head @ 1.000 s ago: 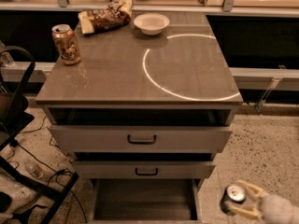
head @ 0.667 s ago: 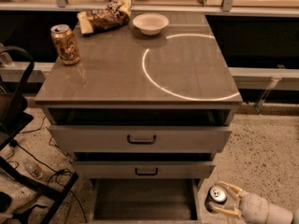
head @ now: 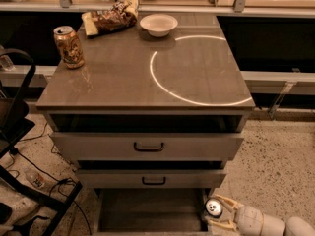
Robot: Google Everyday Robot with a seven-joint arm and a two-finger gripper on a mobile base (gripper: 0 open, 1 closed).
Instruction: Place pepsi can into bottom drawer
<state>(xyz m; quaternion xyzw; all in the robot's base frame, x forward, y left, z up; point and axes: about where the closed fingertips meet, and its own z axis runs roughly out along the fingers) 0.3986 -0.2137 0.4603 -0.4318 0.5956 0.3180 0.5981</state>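
Note:
The pepsi can (head: 213,208) shows as a silver top with a dark body. It is held in my gripper (head: 215,211) at the bottom right of the camera view. The cream fingers (head: 222,224) close around the can from either side. The can hangs just at the right edge of the bottom drawer (head: 150,211). The bottom drawer is pulled out, with its dark interior showing below the two upper drawers. My arm (head: 266,223) comes in from the lower right.
A tan-orange can (head: 69,46), a snack bag (head: 110,15) and a white bowl (head: 158,24) sit on the cabinet top (head: 123,77). The middle drawer (head: 147,146) and the one above it stick out slightly. A black chair frame (head: 19,146) and cables lie at left.
My gripper has carried the pepsi can leftward from the floor area at the right to the right edge of the open bottom drawer.

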